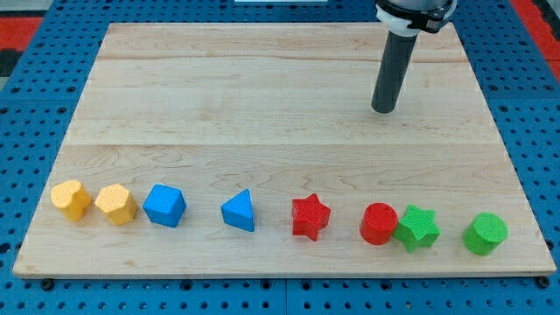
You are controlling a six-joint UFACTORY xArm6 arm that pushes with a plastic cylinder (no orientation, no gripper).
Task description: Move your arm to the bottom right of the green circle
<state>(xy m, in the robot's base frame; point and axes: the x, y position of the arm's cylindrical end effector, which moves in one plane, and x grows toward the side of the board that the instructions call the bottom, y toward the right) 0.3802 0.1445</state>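
The green circle [485, 234] is a short green cylinder at the view's bottom right, near the board's right edge. My tip [382, 110] is the lower end of the dark rod in the view's upper right. It stands well above and to the left of the green circle, touching no block. A green star [416, 227] lies left of the green circle with a gap between them, and a red circle [379, 223] touches the star's left side.
Along the view's bottom runs a row: two yellow blocks [71, 199] [115, 204], a blue cube-like block [164, 206], a blue triangle [239, 211], a red star [310, 216]. The wooden board's [262, 96] right edge lies close to the green circle.
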